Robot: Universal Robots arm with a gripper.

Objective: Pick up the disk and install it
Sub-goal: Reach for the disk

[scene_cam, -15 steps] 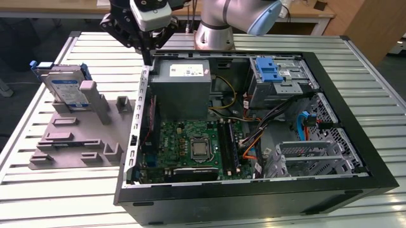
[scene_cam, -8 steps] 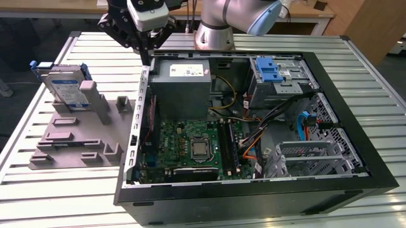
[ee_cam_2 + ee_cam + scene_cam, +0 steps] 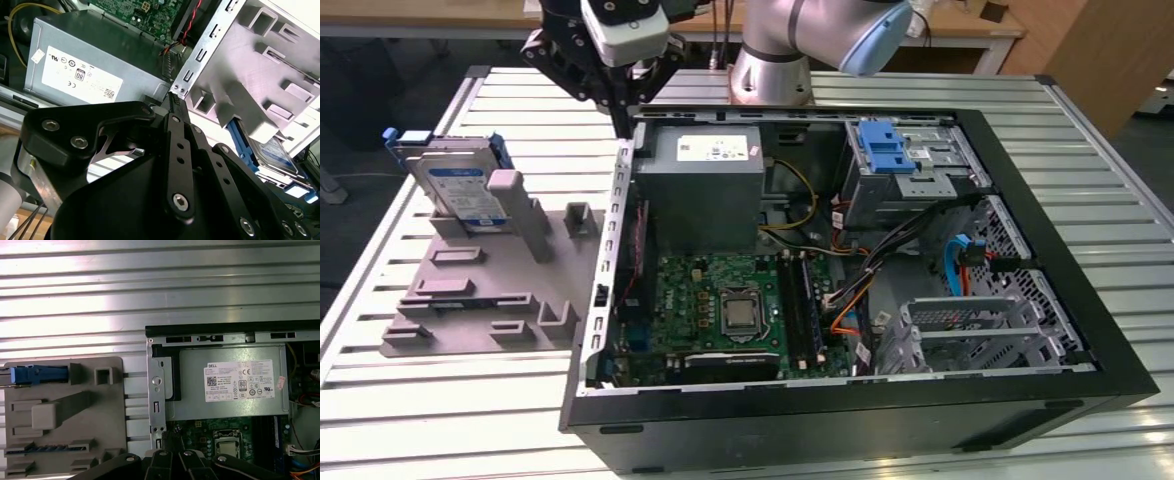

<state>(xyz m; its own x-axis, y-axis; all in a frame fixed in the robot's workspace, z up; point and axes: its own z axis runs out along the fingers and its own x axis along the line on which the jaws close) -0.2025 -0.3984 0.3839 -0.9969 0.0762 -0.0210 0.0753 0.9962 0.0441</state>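
Observation:
The disk stands on edge in a slot of the grey fixture plate, at the exterior view's left, outside the computer case. Its blue-and-white label faces the camera and a blue frame runs round its edges. From above, the first wrist view has the disk as a thin blue strip. In the second wrist view the disk sits behind a grey post. My gripper hangs above the case's back left corner, to the right of the disk and apart from it. Its black fingers are shut with nothing between them.
The open black computer case lies on a slatted metal table. Inside it are a grey power supply box with a white sticker, the motherboard, cables, and a drive cage with a blue latch strip. The arm's base stands behind.

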